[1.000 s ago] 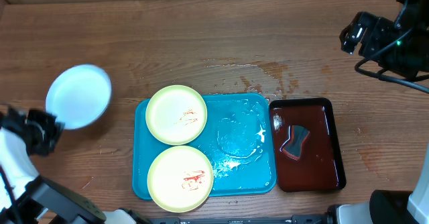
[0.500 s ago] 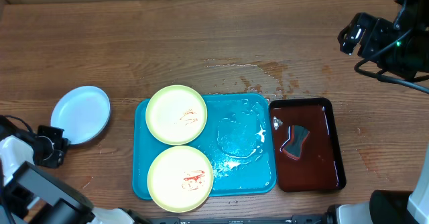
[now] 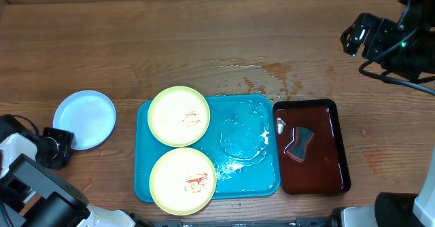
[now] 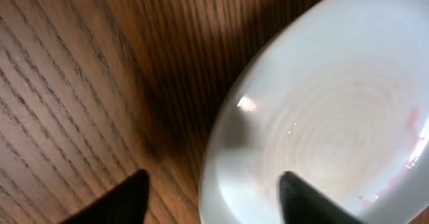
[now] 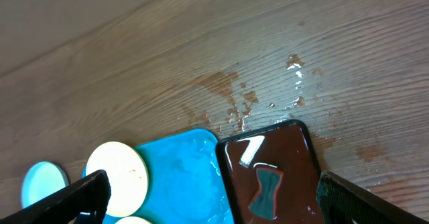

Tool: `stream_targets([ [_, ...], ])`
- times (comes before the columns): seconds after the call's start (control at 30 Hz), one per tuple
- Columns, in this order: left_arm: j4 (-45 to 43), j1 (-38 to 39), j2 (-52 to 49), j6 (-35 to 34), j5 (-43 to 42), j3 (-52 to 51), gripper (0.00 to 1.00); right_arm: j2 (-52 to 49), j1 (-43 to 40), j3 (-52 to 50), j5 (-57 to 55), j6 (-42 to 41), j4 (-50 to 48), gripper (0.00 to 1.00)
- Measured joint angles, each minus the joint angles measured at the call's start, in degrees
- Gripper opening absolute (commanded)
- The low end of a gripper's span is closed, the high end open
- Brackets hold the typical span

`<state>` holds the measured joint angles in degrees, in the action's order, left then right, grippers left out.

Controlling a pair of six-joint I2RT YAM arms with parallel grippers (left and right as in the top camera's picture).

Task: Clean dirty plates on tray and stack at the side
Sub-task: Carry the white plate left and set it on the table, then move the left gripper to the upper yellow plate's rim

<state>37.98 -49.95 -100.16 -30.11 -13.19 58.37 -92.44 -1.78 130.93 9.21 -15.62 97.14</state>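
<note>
A white-light blue plate (image 3: 85, 119) lies flat on the wood left of the turquoise tray (image 3: 245, 142). My left gripper (image 3: 62, 143) is at its lower-left rim. In the left wrist view the plate (image 4: 335, 110) fills the right side, and the left gripper (image 4: 211, 198) stands open astride its rim, one finger over wood, the other over the plate's inside. Two pale yellow plates (image 3: 179, 116) (image 3: 183, 181) with red smears sit on the tray's left half. My right gripper (image 3: 354, 37) hangs open high at the far right, holding nothing (image 5: 214, 200).
A dark red-brown tray (image 3: 326, 166) with a grey sponge (image 3: 299, 143) stands right of the turquoise tray. Water is spilled on the wood (image 3: 268, 74) behind both trays, and the turquoise tray's right half is wet.
My left gripper brought the white-light blue plate down from a raised tilt to lie flat on the table, then opened and let it go. The right arm stayed still.
</note>
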Motion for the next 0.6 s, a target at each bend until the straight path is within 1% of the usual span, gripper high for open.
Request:
stream_targets([
  [0.13,1.3,0.3,0.0,0.0,-1.7,0.0,0.73,0.0,0.0,0.0,0.5,0.3,0.0,1.0],
  [0.3,3.7,1.4,0.9,0.0,-2.9,0.8,0.77,0.0,0.0,0.0,0.5,0.5,0.0,1.0],
  [0.47,6.5,3.7,7.7,0.0,-3.3,3.9,0.77,0.0,0.0,0.0,0.4,0.5,0.0,1.0],
  [0.6,8.2,8.1,15.4,0.7,-3.4,6.6,0.77,-0.2,0.0,-0.1,0.4,0.5,0.0,1.0],
])
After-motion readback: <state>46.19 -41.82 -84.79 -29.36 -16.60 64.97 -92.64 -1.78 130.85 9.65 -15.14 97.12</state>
